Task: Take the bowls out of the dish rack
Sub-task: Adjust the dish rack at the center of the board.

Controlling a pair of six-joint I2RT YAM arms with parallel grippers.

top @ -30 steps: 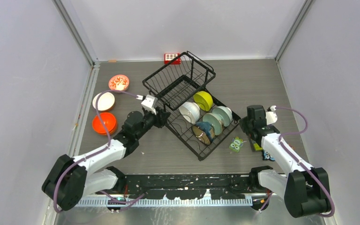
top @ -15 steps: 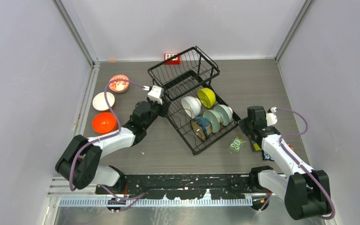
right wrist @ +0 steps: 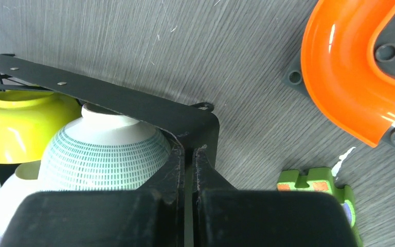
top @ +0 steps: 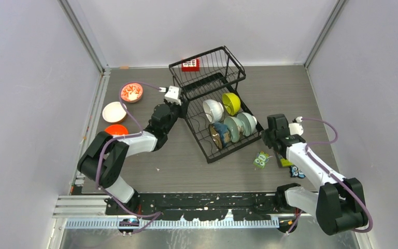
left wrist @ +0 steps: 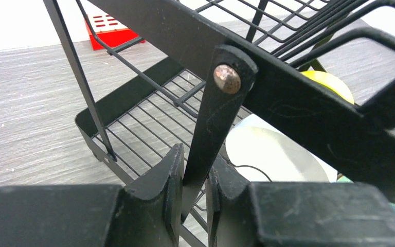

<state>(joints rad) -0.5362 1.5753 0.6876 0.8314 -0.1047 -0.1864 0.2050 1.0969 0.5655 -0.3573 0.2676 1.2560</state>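
We saw a black wire dish rack (top: 197, 137) set slantwise in the middle of a grey table (top: 186, 174), its upper basket (top: 207, 67) raised at the far end. Five bowls stood on edge in the lower tier: a white bowl (top: 212, 110), a lime-yellow bowl (top: 231, 102), a dark bowl with a tan inside (top: 217, 136), a mint bowl (top: 234, 128) and a second mint bowl (top: 247, 123). Three more sat on the table, left of the rack: a red-patterned bowl (top: 131, 92), a shallow white bowl (top: 114, 111) and an orange bowl (top: 115, 129), partly hidden by the left arm.

The left gripper (left wrist: 193, 172) was clamped on the rack's flat hinge bar (left wrist: 221, 103), one finger pressed to each side. The right gripper (right wrist: 189, 170) was clenched tight on the rack's right corner, pinching its thin rim. An owl card (top: 261, 160) lay on the table near that corner.
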